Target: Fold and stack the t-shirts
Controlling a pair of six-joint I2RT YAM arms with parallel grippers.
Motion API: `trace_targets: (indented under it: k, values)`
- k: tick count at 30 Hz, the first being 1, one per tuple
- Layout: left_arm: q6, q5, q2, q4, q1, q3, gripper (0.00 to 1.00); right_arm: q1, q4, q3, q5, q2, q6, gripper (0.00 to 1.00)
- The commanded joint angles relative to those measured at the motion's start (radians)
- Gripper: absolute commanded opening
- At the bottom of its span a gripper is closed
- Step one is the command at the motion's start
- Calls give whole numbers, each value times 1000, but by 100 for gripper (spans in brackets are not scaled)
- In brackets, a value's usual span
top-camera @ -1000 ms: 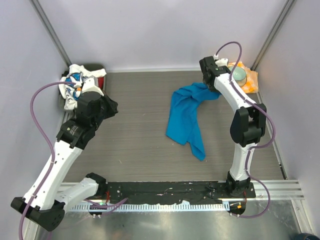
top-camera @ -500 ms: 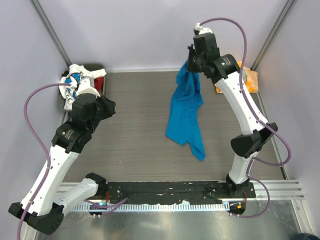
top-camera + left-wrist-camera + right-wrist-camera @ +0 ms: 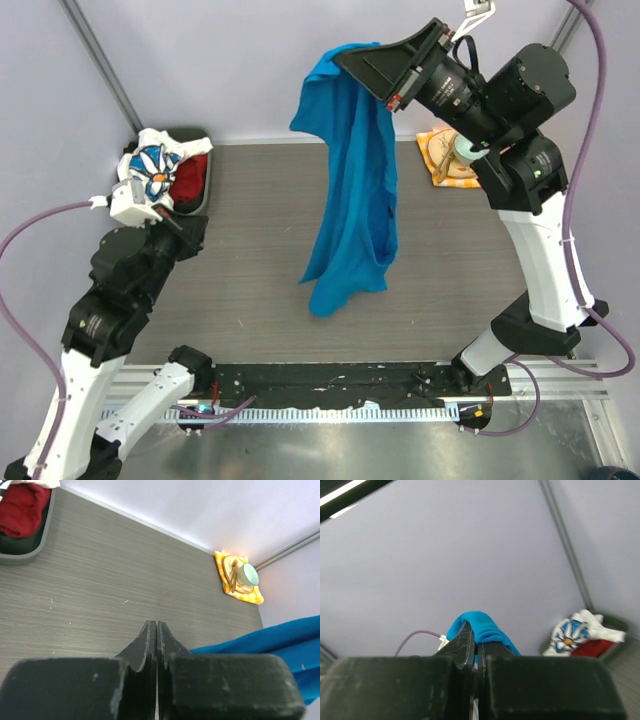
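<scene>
Over the grey worktop the plain blue t-shirt hangs full length. The right claw, raised high by the far edge, pinches its top. The white daisy t-shirt and the red t-shirt lie bunched in a dark bin at the far left corner. The left claw hovers nearby, jaws pressed together and empty.

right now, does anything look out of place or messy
Nothing is spilled or damaged. The daisy-print t-shirt and red t-shirt lie bunched, unfolded, in the tray at far left; the blue t-shirt hangs crumpled from the right gripper.
</scene>
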State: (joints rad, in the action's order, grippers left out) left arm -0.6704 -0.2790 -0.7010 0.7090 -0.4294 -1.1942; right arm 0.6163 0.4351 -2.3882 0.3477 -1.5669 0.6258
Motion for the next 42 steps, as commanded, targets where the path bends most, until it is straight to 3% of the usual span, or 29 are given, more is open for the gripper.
trace_targets:
  k: [1,5,8,12,14,16,18,21,26,29,30,31,32,33,37,39,40,41,42]
  values:
    - [2,-14,55,41,6,-19,0,62,-262,-15,42,-71,179,1]
    - [3,-14,81,60,6,-27,0,91,-251,-98,-7,-160,242,1]
    - [5,-14,98,66,6,-22,0,94,-115,-77,-163,-127,132,1]
    - [11,-14,100,64,6,4,0,36,65,184,-390,7,-32,1]
    - [15,-9,91,54,6,15,0,-47,178,295,-502,82,-102,1]
    - [17,-9,78,46,6,30,0,-108,267,418,-714,106,-153,1]
    - [17,-2,57,26,6,45,0,-240,344,533,-798,120,-164,1]
    - [17,9,22,-6,6,61,0,-404,349,647,-786,101,-159,1]
    - [17,17,-29,-48,6,70,0,-444,326,609,-751,-83,-202,1]
    - [19,30,-58,-59,6,67,0,-441,416,496,-748,-255,-207,45]
    - [19,40,-66,-57,6,68,0,-419,436,491,-740,-277,-213,63]
    - [19,38,-66,-56,6,71,0,-397,423,503,-754,-275,-221,72]
    - [19,35,-68,-54,6,80,0,-370,397,564,-780,-254,-227,87]
    - [19,29,-68,-51,6,85,0,-296,367,601,-797,-225,-248,95]
    - [22,-17,-83,-5,6,94,4,-163,318,705,-803,-105,-255,97]
    - [12,-22,-84,10,6,97,11,-115,317,780,-765,-30,-253,98]
    - [9,-25,-86,23,6,103,19,-55,317,809,-748,0,-259,98]
    - [-4,-29,-86,46,6,107,57,-28,320,869,-727,46,-259,98]
    - [-11,-29,-87,61,6,111,84,5,326,900,-687,73,-252,98]
